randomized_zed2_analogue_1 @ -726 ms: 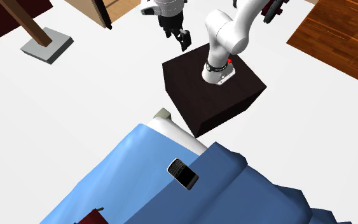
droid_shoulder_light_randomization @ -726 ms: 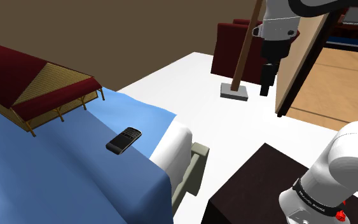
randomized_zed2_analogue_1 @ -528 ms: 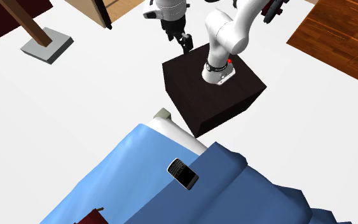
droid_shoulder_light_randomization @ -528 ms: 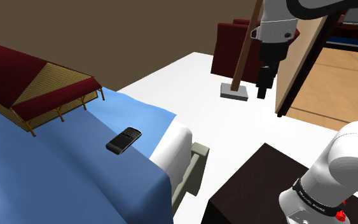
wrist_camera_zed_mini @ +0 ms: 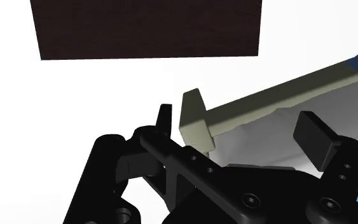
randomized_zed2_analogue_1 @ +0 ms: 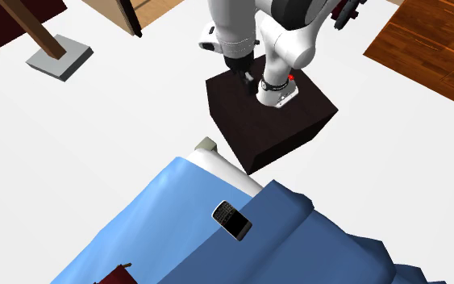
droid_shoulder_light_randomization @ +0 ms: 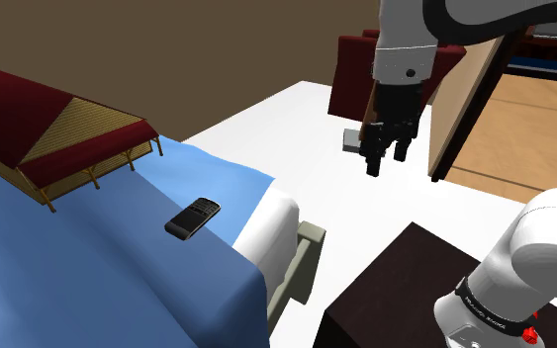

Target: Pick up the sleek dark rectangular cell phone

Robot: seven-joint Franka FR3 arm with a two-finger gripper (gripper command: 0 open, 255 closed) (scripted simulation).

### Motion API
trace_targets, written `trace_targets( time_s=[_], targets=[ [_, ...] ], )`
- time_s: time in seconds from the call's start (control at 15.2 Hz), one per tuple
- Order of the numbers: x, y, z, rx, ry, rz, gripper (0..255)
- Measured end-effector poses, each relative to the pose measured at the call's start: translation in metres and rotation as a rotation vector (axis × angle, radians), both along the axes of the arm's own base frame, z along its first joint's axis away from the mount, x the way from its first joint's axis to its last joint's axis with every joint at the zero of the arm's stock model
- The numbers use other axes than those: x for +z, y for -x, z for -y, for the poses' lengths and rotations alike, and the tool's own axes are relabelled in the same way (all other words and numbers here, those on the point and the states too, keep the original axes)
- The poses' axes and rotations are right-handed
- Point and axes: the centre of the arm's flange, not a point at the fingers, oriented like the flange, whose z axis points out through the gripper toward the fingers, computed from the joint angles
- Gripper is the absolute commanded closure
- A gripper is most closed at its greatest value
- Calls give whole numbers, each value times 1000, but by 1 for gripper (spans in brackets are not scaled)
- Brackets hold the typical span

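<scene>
The cell phone point(droid_shoulder_light_randomization: 192, 217) lies flat, face up, on the bed point(droid_shoulder_light_randomization: 68, 267). It sits across the border between the lighter and darker blue parts of the cover, close to the cover's edge and just short of the bare white mattress end point(droid_shoulder_light_randomization: 271, 222). Its keypad and screen show in the second exterior view point(randomized_zed2_analogue_1: 231, 219). A red-roofed model house point(droid_shoulder_light_randomization: 48, 129) sits further up the bed, well apart from the phone.

The jaws stand open with a clear gap between the two black fingers, and they hold nothing. They hang in the air off the bed, past its end and over the white floor, well apart from the phone. In the wrist view they look down on the bed's olive-grey corner post point(wrist_camera_zed_mini: 196, 118) and the white mattress edge beside it. The dark stand point(randomized_zed2_analogue_1: 269, 121) lies beyond the bed's end.

The phone looks thin, stiff and light, so weight should not be a problem. Its smooth dark casing is probably slippery, and its low height leaves little to grip. The best hold is likely across the narrow width, one finger on each long edge at about mid-length. For that the jaws would have to come down over the bed and turn to match the phone's slant. The soft cover should give a little, letting the fingertips sink beside the edges.
</scene>
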Motion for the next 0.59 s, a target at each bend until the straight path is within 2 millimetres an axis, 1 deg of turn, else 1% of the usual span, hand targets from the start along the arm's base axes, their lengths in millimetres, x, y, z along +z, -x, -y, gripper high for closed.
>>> trace_targets(
  time_s=[0.2, 0.33, 0.4, 0.53, 0.59],
  targets=[
    [-11, -4, -35, -97, -3, -2, 0],
    [-13, -13, -60, -160, -6, -3, 0],
    [-16, -17, -68, -193, -8, -3, 0],
    [-20, -25, -96, -256, -11, -5, 0],
    [-20, -28, -105, -289, -11, -6, 0]
  ],
)
